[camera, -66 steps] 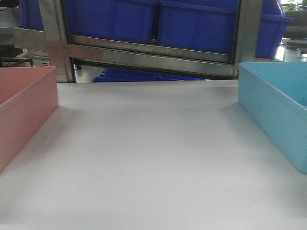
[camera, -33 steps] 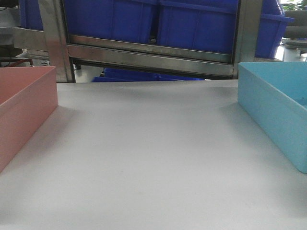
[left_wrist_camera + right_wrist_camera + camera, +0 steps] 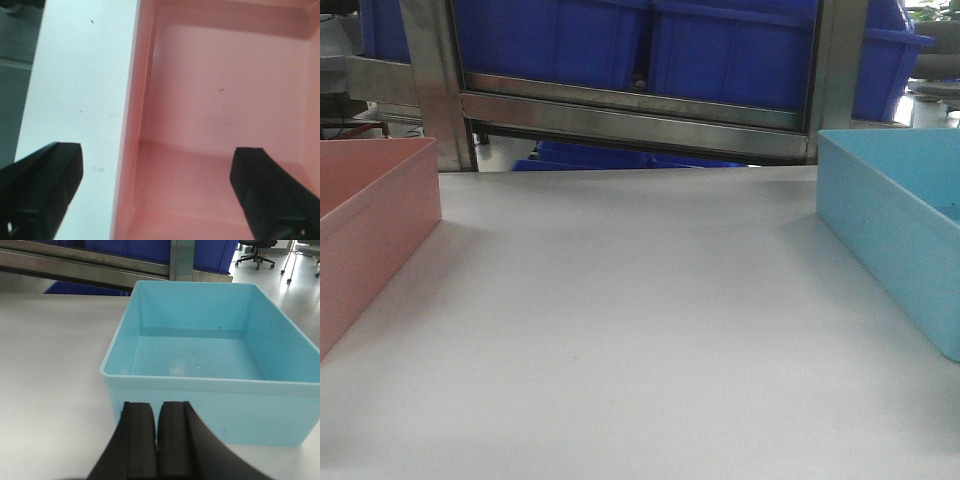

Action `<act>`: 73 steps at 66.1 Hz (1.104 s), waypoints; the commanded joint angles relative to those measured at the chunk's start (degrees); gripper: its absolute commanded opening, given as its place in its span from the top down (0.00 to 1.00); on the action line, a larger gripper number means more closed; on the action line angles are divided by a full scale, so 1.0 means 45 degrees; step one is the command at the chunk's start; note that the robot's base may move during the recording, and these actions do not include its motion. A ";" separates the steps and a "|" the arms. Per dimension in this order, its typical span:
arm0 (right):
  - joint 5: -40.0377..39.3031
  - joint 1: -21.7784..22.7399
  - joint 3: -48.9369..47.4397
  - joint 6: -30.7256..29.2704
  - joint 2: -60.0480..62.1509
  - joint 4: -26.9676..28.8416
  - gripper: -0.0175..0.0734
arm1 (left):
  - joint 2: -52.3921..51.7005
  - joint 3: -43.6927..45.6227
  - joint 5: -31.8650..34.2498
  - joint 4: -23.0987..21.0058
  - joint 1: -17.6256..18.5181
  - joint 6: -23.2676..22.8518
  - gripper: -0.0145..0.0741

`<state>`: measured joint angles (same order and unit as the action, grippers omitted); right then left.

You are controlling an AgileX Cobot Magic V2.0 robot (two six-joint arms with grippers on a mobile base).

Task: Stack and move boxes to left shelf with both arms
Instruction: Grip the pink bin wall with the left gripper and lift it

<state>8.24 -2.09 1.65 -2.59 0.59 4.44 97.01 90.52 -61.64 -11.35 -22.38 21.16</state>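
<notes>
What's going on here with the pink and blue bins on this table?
A two-armed robot is lining up on two open bins. The pink box and the blue box sit apart on the table, not yet stacked. The left gripper hangs open over the pink box's side wall, one jaw outside, one inside. The right gripper is shut and empty, facing the blue box's near wall. A steel rack holding dark blue bins stands behind.

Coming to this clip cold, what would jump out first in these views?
Two open-top bins sit apart on a grey table: a salmon pink bin at the left, a light blue bin at the right, with dark blue bins in a steel rack behind. The left gripper is open astride the pink bin's wall; the right gripper is shut, just short of the blue bin.
</notes>
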 commanded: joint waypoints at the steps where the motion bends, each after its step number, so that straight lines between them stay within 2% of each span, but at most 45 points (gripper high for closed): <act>1: -0.1147 0.0070 -0.0227 -0.0121 0.0260 -0.0032 0.75 | 0.0208 0.0462 0.0852 -0.0654 -0.0040 0.0546 0.27; 9: -0.1147 0.0070 -0.0227 -0.0121 0.0260 -0.0032 0.75 | 0.1170 0.0462 0.1469 -0.0654 -0.0040 0.0546 0.27; 15: -0.1147 0.0070 -0.0227 -0.0121 0.0260 -0.0032 0.75 | 0.1881 0.0462 0.1939 -0.0628 -0.0040 0.1090 0.27; 35: -0.1147 0.0070 -0.0227 -0.0121 0.0260 -0.0032 0.75 | 0.3446 0.0462 0.1956 -0.0089 -0.0040 0.1203 0.29; 40: -0.1147 0.0070 -0.0227 -0.0121 0.0260 -0.0032 0.75 | 0.3496 0.0462 0.1926 0.0074 -0.0040 0.1203 0.35; 44: -0.1147 0.0070 -0.0227 -0.0121 0.0260 -0.0032 0.75 | 0.3496 0.0462 0.1926 0.0253 -0.0040 0.1203 0.45; 58: -0.1147 0.0070 -0.0227 -0.0121 0.0260 -0.0032 0.75 | 0.3496 0.0462 0.1896 0.0576 -0.0040 0.1203 0.86; 67: -0.1147 0.0070 -0.0227 -0.0121 0.0260 -0.0032 0.75 | 0.3496 0.0497 0.1875 0.0523 -0.0040 0.1131 0.84; 73: -0.1147 0.0070 -0.0227 -0.0121 0.0260 -0.0032 0.75 | 0.3496 0.0621 0.1714 0.0334 -0.0040 0.0693 0.84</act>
<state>8.24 -2.09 1.65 -2.59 0.59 4.44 116.04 91.00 -54.39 -8.43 -22.58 25.83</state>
